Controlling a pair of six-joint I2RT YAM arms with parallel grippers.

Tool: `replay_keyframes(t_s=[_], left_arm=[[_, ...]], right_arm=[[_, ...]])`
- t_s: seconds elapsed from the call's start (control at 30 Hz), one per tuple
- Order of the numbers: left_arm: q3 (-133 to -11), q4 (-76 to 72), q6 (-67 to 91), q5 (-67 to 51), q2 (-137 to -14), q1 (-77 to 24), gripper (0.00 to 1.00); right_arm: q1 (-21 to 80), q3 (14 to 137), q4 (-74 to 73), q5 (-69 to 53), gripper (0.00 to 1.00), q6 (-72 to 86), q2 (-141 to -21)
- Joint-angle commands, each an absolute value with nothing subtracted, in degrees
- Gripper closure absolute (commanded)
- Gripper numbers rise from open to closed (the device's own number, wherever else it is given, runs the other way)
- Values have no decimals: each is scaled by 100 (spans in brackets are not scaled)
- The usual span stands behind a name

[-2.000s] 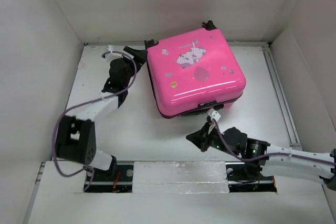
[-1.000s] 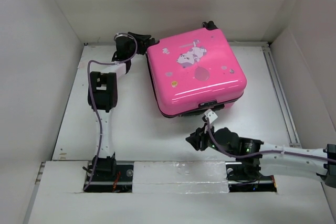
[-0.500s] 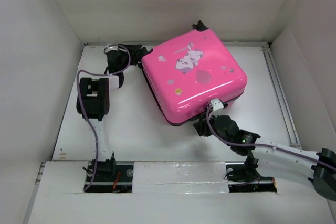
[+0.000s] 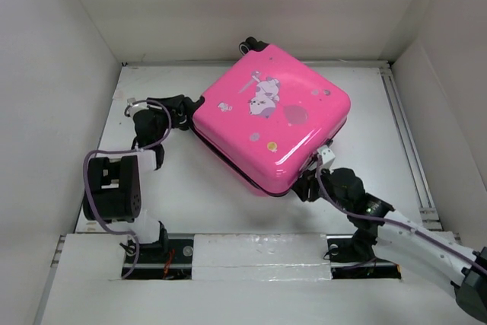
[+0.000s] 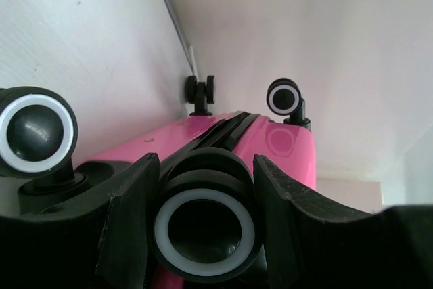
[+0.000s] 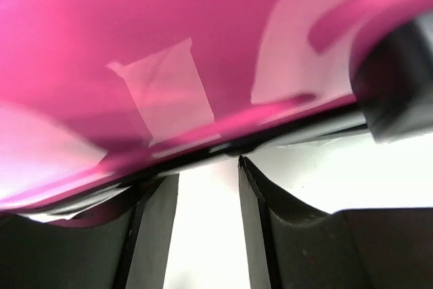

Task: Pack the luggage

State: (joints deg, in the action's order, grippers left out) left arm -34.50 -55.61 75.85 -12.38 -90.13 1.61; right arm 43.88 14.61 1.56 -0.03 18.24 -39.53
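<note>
The hot-pink luggage lies closed and flat on the white table, turned diagonally, stickers up. My left gripper is at its left corner. In the left wrist view the gripper is shut on a black luggage wheel with a white ring, one finger tight on each side. My right gripper is at the luggage's near right edge. In the right wrist view it is open, its fingertips up against the dark seam under the pink shell, with bare table between them.
White walls enclose the table on three sides. A metal rail runs along the right side. Two more wheels stick out at the luggage's far corner, and another wheel sits left of the held one.
The luggage has turned anticlockwise and slid left. My left gripper has come nearer and lower at the luggage's left corner. My right gripper has moved right along the near edge.
</note>
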Motion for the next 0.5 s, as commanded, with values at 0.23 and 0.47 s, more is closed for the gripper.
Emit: replay_keyframes(t_s=[0.23,0.47], left_arm=[[-4517,-5213,7146,-1557,-7331,-44,100],[-4536,-4482,6750,-1328,-7189,-44,100]], right_arm=[[4509,1521,-105,123,55,2408,-3015],[4509,1415,-105,237,56,2479,-3015]])
